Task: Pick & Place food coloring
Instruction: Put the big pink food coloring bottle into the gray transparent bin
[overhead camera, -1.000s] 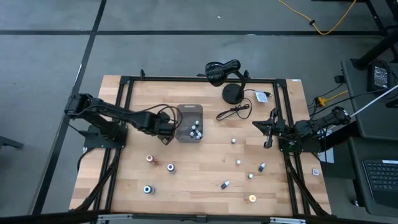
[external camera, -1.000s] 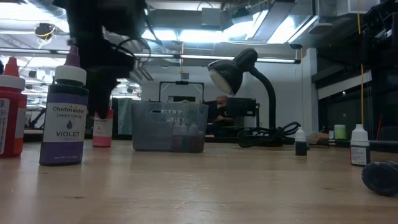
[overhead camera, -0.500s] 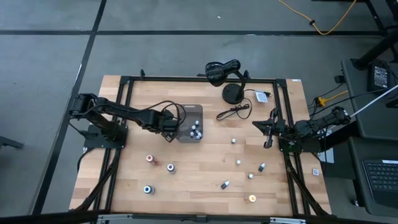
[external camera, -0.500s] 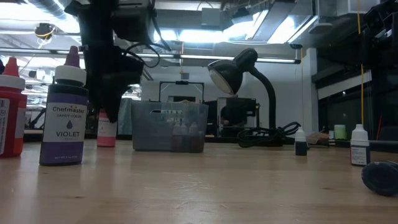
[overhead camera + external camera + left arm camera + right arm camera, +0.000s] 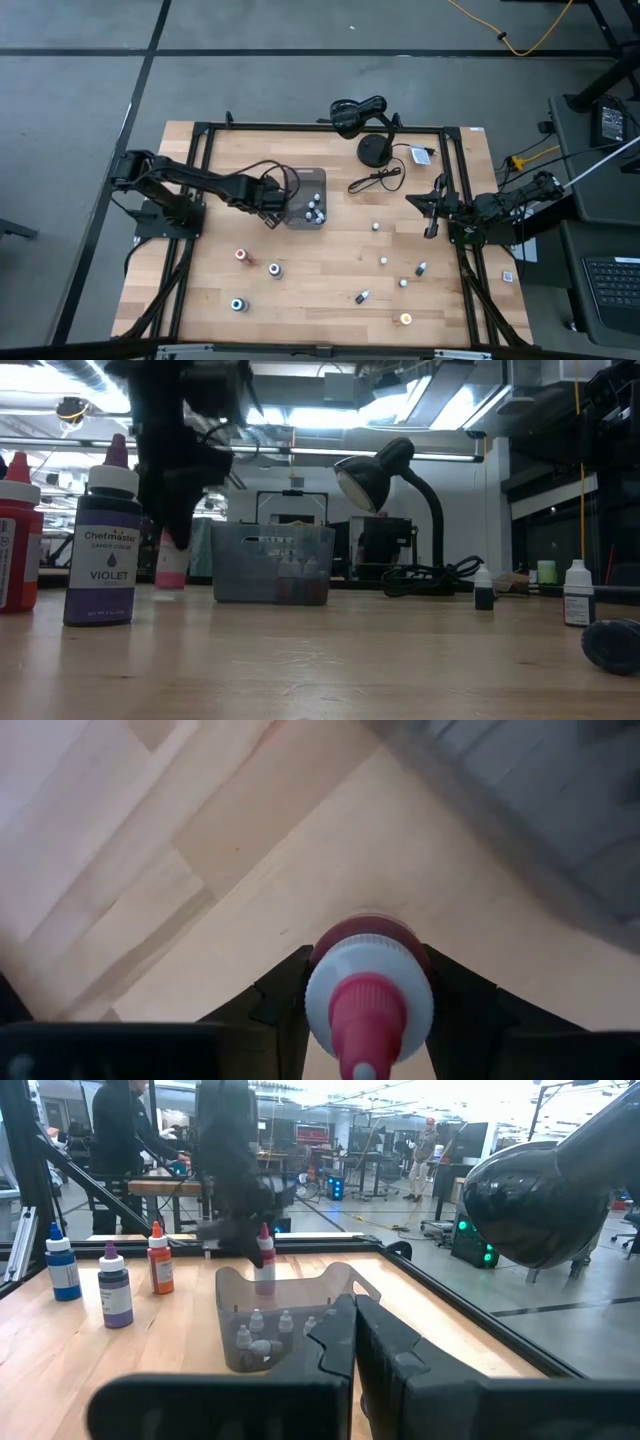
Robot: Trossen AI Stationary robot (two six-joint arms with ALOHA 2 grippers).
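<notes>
Am pinching pink bottle [image 5: 368, 982] below cap in left gripper [image 5: 366, 1010], tray [image 5: 304, 197] just beside; judging it light, rigid, slippery, top-heavy.

Left gripper [image 5: 270, 212] sits close to the gray tray's [image 5: 292, 180] left wall, closed around a pink-capped bottle [image 5: 368, 995]; about a bottle's width between bottle and tray. Tray already holds several small bottles [image 5: 315, 208] toward its near end, far end is bare. Lamp [image 5: 358, 112], its round base [image 5: 375, 150] and cable [image 5: 375, 180] block the back centre. Right gripper [image 5: 432, 225] is parked at the right edge. Open wood lies between tray and the scattered bottles in front; three larger bottles [image 5: 256, 262] crowd front-left, small ones [image 5: 383, 261] dot front-right
</notes>
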